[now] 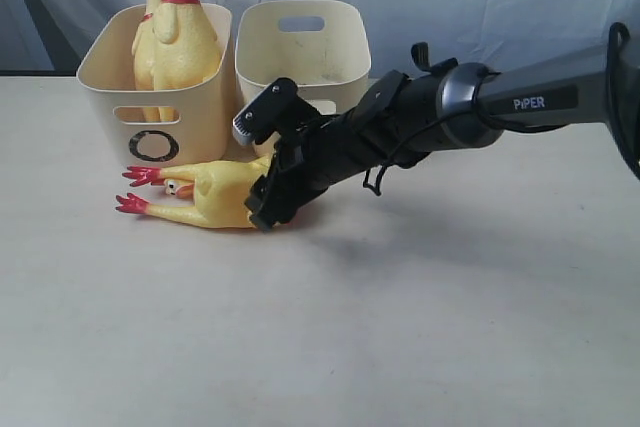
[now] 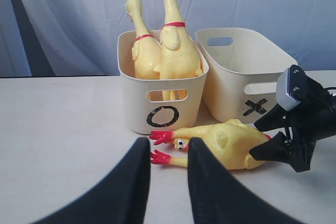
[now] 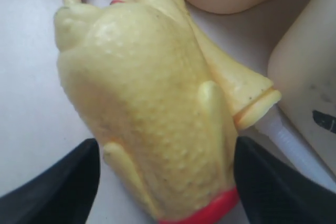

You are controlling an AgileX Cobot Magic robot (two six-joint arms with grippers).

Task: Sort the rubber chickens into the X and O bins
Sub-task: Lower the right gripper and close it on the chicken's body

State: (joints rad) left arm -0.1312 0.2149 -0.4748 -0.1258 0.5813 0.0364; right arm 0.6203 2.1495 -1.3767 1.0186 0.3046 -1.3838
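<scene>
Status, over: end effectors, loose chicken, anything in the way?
Right end effector open, straddling loose chicken lying before O bin. Left end effector open, set back. Two chickens upright in O bin. X bin mouth unobstructed.

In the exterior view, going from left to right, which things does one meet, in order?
O bin holding two upright rubber chickens → X bin → right arm, the grey part. Left out: the lying chicken and the right pincer around it, since both overlap the bins.
</scene>
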